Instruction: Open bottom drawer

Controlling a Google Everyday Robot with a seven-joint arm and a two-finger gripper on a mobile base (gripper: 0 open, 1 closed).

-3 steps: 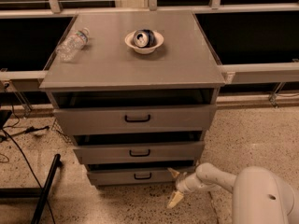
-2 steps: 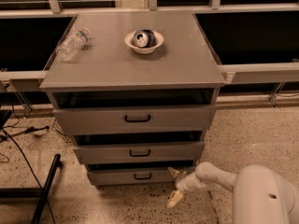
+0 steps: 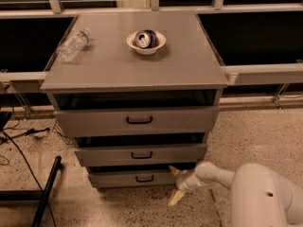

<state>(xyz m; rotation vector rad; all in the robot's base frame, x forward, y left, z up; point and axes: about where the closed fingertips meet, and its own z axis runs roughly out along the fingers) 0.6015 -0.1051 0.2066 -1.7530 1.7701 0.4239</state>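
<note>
The bottom drawer [image 3: 118, 178] is the lowest, narrowest grey front of the three-drawer cabinet, with a small black loop handle [image 3: 144, 178]. It stands slightly pulled out, with a dark gap above it. My gripper [image 3: 175, 184] is at the drawer's right end, near the floor, on a white arm reaching in from the lower right. Its fingers are spread: one fingertip [image 3: 173, 170] is in front of the drawer's top edge, left of its right corner, the other [image 3: 175, 198] points down toward the floor. It holds nothing.
The middle drawer [image 3: 109, 154] and top drawer [image 3: 94, 121] are also slightly out. On the cabinet top [image 3: 142, 70] stand a white bowl [image 3: 146, 43] holding a can and a lying plastic bottle [image 3: 73, 44]. Black cables and a black bar [image 3: 46, 193] lie at left.
</note>
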